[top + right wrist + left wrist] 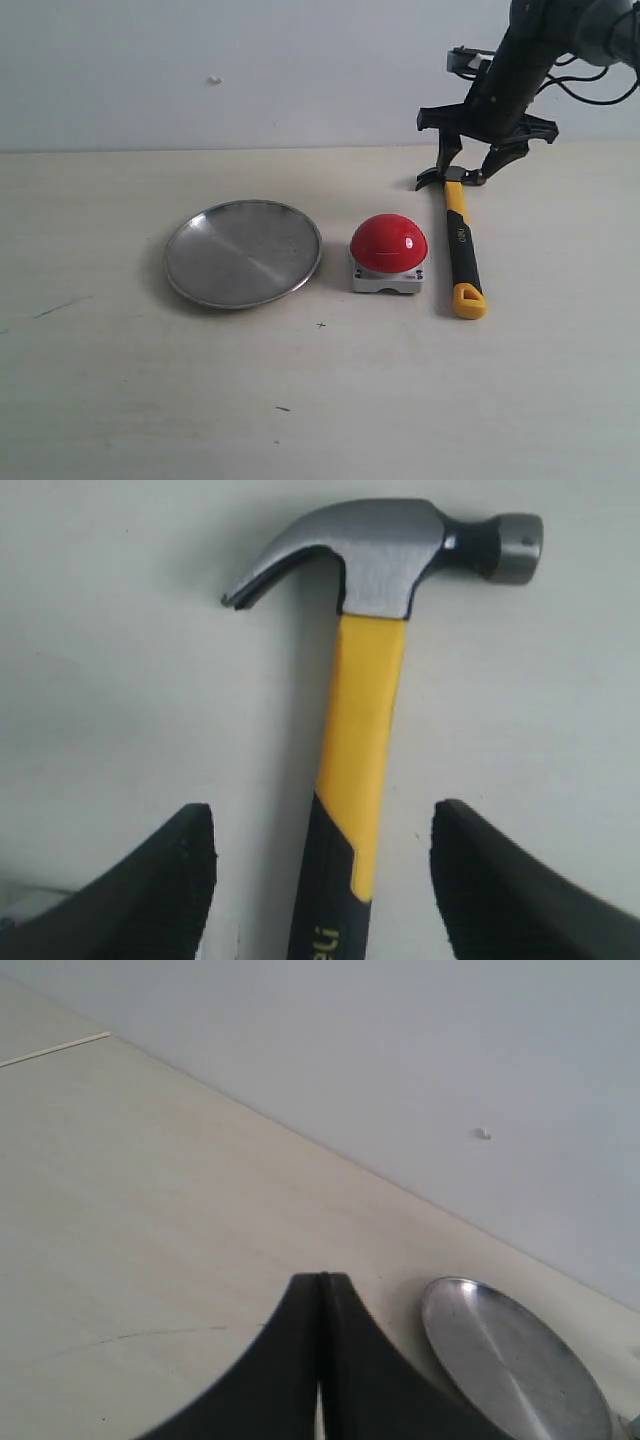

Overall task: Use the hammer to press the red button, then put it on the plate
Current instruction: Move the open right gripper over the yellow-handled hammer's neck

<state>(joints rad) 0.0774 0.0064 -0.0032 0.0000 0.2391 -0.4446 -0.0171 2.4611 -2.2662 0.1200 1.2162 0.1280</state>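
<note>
Pickup was in hand: the right pincer (463,173), spread open, straddled the black-and-yellow claw hammer (461,245) lying on the pale bench (300,400) beside the red dome button (389,242); clenching the handle seemed next.

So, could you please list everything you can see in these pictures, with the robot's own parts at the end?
plate: one, silver, on the table left of the button, with nothing on it
button: one, red dome on a grey base, between the plate and the hammer
hammer: one, dark head with a yellow and black handle, lying flat to the right of the button, head toward the wall
table: one, pale beige, under everything
wall: one, light grey-white, behind the table
left fingers: two, black, shut together, seen only in the left wrist view
right fingers: two, black, open, one on each side of the hammer's handle near the head, not touching it
</note>
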